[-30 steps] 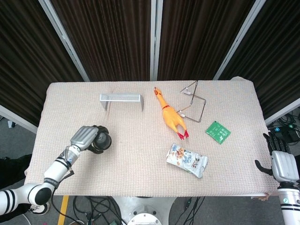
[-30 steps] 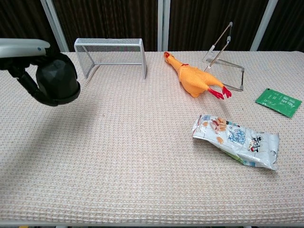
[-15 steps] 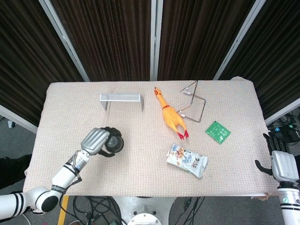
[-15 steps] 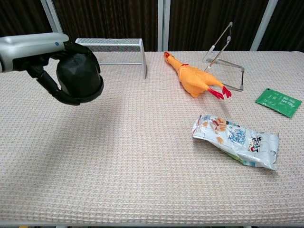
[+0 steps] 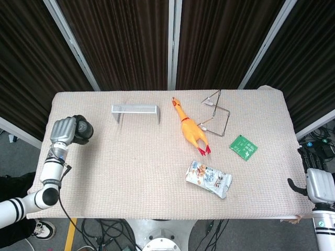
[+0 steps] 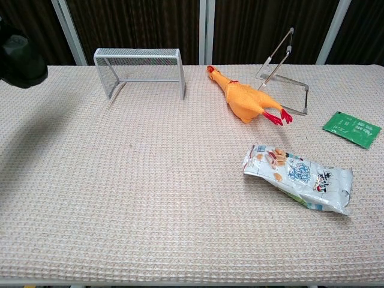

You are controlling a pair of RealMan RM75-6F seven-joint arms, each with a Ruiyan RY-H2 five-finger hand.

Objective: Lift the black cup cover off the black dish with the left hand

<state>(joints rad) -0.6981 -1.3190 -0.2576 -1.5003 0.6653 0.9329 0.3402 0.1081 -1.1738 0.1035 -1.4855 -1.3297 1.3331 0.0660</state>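
Observation:
My left hand point(image 5: 63, 130) grips the black cup cover point(image 5: 81, 129) at the table's far left edge, above the beige cloth point(image 5: 131, 172). In the chest view only the cover point(image 6: 21, 60) and some of the hand's black fingers around it show, at the top left corner. No black dish shows in either view. My right hand point(image 5: 317, 181) hangs off the table's right front corner, fingers apart and holding nothing.
A wire mesh rack point(image 5: 135, 110) stands at the back left. A yellow rubber chicken point(image 5: 191, 130) lies mid-table beside a tilted metal stand point(image 5: 217, 112). A green packet point(image 5: 243, 146) and a snack bag point(image 5: 209, 179) lie to the right.
My left hand, still holding the cover, first drifted right over the table, then swung back left and further away to the table's left edge. The right hand stayed put.

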